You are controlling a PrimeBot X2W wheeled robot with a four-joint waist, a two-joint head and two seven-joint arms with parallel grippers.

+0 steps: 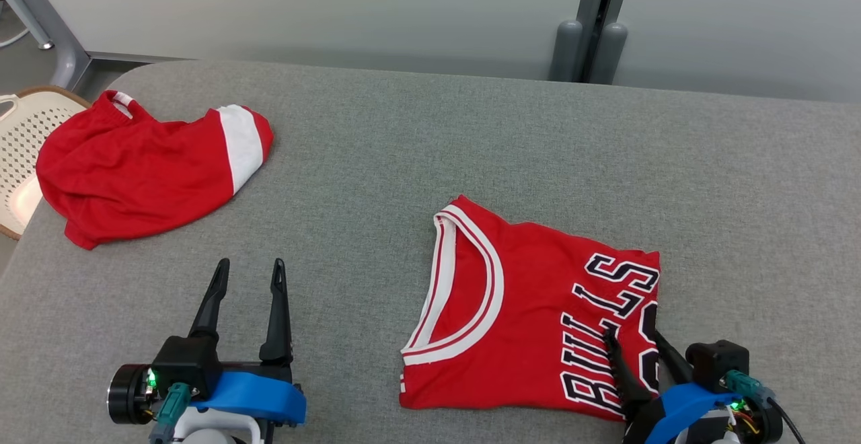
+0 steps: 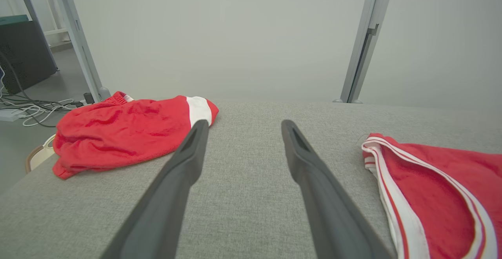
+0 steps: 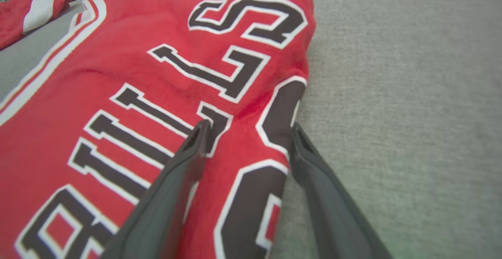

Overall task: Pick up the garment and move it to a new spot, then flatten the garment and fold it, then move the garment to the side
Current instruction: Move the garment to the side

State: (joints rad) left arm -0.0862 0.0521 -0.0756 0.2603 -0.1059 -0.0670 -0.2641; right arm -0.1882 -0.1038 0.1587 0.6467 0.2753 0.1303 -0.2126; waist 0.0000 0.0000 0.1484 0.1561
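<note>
Right pincer [image 1: 632, 340] [image 3: 249, 127]: spread wide, released, clamping nothing. Directly beneath and ahead of its two long dark fingers [image 3: 172, 180], the folded red fabric basketball jersey [image 1: 525, 309] [image 3: 117, 74], striped white and red at the neckline, lettered BULLS in black with white outlines. Laid flat in a rough rectangle on the grey woven-fabric table top [image 1: 403, 134] [image 3: 392, 94], stretching ahead of this pincer and away to its left, neckline at the far left end. Left finger over the lettering; right finger along the folded edge, just where cloth gives way to bare table. Between the two fingers, part of a large black numeral. Pressing on the cloth or hovering just above it: cannot tell.

Left pincer [image 1: 250, 268] [image 2: 244, 124]: likewise released, fingers parted over bare table [image 2: 247, 196], holding nothing. Jersey [image 2: 439, 184] off to its right, near but not touching, neckline end closest.

Ahead of the left pincer and to its left, a crumpled red cloth garment with a broad white band [image 1: 141, 168] [image 2: 121, 133], well apart from the jersey, lying close to the table's corner; from the right pincer, far off at the upper left [image 3: 27, 11]. Past that garment, beyond the table edge, a white perforated plastic seat with a brown rim [image 1: 20, 134], partly hidden.
</note>
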